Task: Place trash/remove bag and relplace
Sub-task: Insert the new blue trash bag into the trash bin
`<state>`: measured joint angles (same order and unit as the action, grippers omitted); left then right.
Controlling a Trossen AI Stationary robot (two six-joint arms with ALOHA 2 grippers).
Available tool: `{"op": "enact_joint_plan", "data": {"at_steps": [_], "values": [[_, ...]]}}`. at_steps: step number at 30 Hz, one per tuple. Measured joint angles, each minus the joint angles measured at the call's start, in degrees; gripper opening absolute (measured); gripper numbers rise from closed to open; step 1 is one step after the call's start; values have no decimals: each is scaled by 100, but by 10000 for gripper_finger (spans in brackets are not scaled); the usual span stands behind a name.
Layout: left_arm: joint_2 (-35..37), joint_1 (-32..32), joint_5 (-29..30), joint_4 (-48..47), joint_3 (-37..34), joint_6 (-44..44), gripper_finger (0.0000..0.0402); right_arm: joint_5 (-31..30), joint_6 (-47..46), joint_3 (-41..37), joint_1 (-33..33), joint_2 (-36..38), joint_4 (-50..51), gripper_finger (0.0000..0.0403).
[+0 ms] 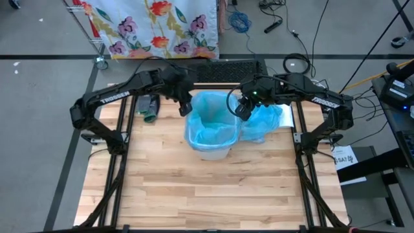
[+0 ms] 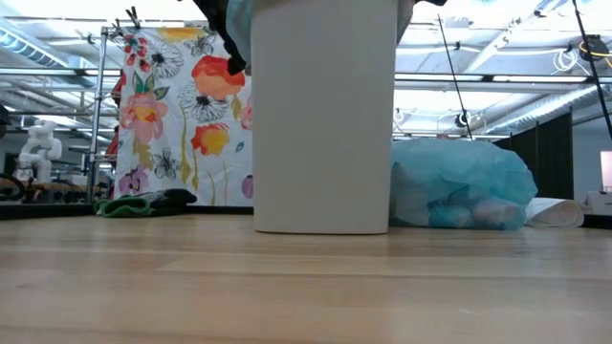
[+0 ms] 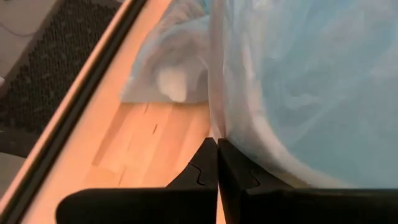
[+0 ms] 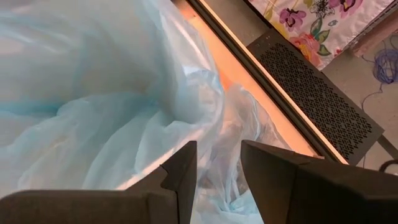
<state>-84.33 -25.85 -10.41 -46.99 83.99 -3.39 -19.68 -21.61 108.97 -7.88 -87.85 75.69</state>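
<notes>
A pale wooden plank table [image 1: 194,188] is sitting inside a black metal frame, with a flowered cloth [image 1: 155,26] hanging on a rack beyond its far edge. Toward the table's far left corner, a small heap of dark and green fabric [image 1: 149,107] is lying on the wood. Just right of it, the left gripper [image 1: 185,107] is hovering at the left rim of the bin, its fingers [image 3: 208,171] pressed fully together and pinching the edge of the liner's plastic. At the middle, a white plastic waste bin [image 2: 323,115] is standing upright, lined with a thin light-blue plastic bag [image 1: 210,120] draped over its rim. At the bin's far right rim, the right gripper [image 1: 242,109] is hanging with its fingers [image 4: 180,171] partly apart over the blue film; whether they are pinching it cannot be told. Right of the bin, touching it, a filled light-blue plastic bag [image 2: 461,186] is resting on the table, and whitish crumpled lumps showing through its lower part are the only trash [image 2: 469,212] visible
</notes>
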Motion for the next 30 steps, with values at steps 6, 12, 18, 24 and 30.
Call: {"op": "enact_joint_plan", "data": {"at_steps": [6,12,18,24,30], "values": [[-253,0,-185,0,0,-17,0,0,0,0,-2,0,107,118],[-418,1,-600,-7,-2,-12,0,-2,-16,0,-2,0,215,118],[-293,-41,-584,-116,-4,3,0,-1,-81,0,-1,0,361,118],[264,-261,-312,-259,-7,1,0,-309,-752,0,47,27,1125,118],[541,-337,-309,-276,-103,5,0,-413,-1249,-1061,266,514,774,118]]}}
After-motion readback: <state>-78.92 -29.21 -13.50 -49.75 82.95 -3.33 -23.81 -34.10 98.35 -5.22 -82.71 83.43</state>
